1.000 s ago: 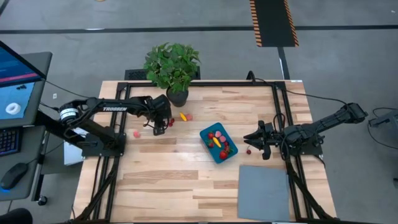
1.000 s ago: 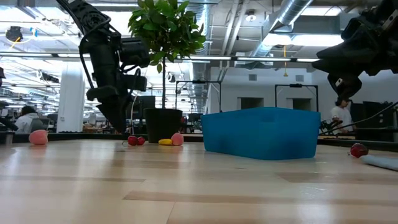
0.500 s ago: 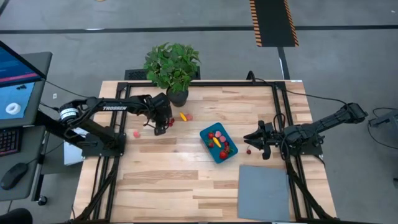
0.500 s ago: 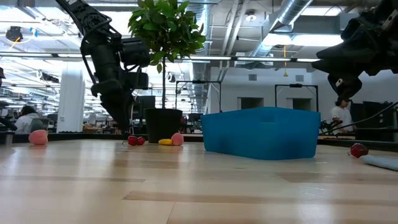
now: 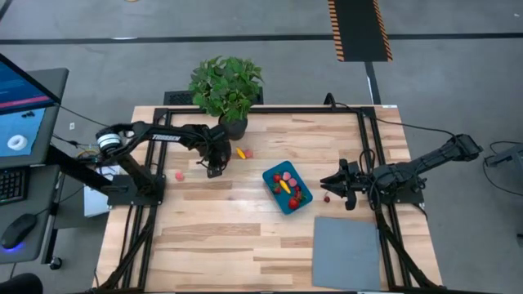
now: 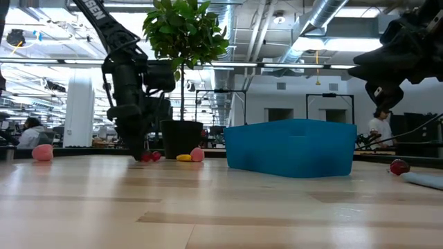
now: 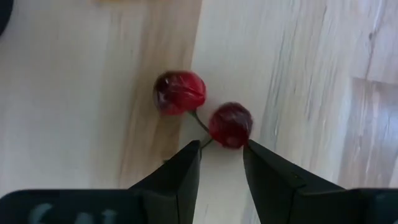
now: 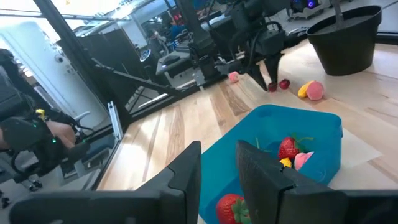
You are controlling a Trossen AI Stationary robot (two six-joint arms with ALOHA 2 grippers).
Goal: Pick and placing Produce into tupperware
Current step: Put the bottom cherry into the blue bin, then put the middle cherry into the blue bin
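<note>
From above, the left end effector (image 5: pixel 213 169) hangs low over the wooden bench (image 5: pixel 212 237) just in front of the potted plant (image 5: pixel 226 86), beside a yellow piece (image 5: pixel 240 152) and a pink piece (image 5: pixel 179 175), while the teal tupperware (image 5: pixel 287 187) sits near the middle already holding several produce pieces; the right end effector (image 5: pixel 329 181) waits just beside the tub, next to a stray red piece (image 5: pixel 326 198) and above the grey mat (image 5: pixel 346 252). At bench height, the left end effector (image 6: pixel 140 153) reaches almost to the surface at the pair of cherries (image 6: pixel 150 156), well apart from the tub (image 6: pixel 291 147). The left wrist camera shows the spread fingers (image 7: pixel 179 175) straddling the cherry stem just short of the nearer cherry (image 7: pixel 229 124), probably lined up to pinch it. The right wrist camera shows its own fingers (image 8: pixel 180 180) parted over the tub (image 8: pixel 273 137), holding nothing.
</note>
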